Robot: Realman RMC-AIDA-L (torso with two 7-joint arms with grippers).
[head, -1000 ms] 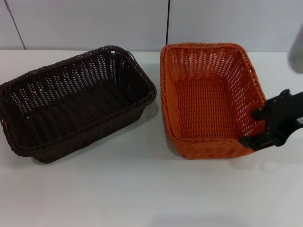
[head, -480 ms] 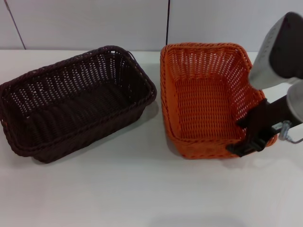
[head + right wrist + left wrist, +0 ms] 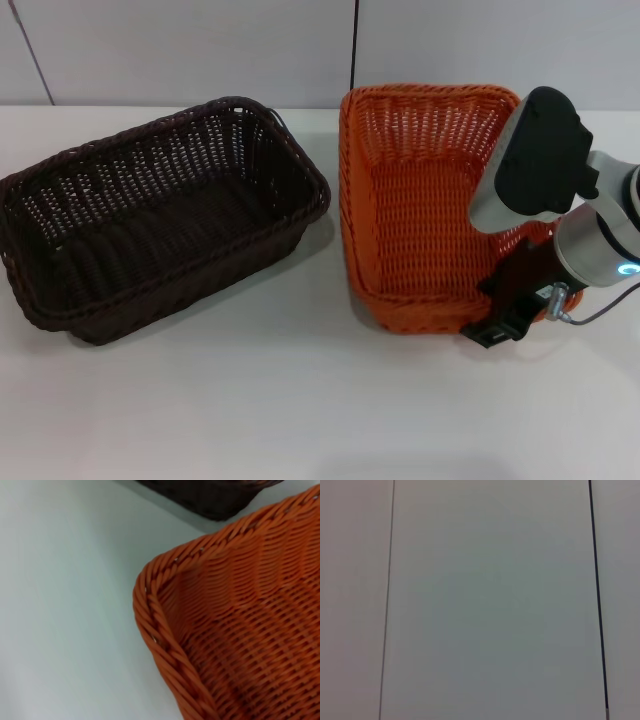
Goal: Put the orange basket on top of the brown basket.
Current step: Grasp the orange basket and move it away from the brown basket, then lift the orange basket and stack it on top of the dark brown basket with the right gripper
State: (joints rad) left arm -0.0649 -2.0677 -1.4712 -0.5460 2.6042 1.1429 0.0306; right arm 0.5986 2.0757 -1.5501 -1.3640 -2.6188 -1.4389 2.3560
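Note:
The orange basket [image 3: 352, 200] stands on the white table, right of centre. To its left, a small gap away, the brown basket [image 3: 150, 160] sits at an angle. My right gripper [image 3: 505, 300] is at the orange basket's near right corner, open. One black finger is inside the wall and the other outside the near rim. The right wrist view shows the orange basket's braided near left corner [image 3: 160, 625] close up, with a bit of the brown basket [image 3: 215, 500] beyond it. My left gripper is out of view.
A white table [image 3: 300, 400] carries both baskets, with bare surface in front of them. A pale panelled wall [image 3: 200, 50] rises behind. The left wrist view holds only a plain pale surface with thin seams [image 3: 597, 605].
My right arm has swung in from the right edge, over the orange basket's right side. The gripper came down at the near right corner. The orange basket shifted slightly.

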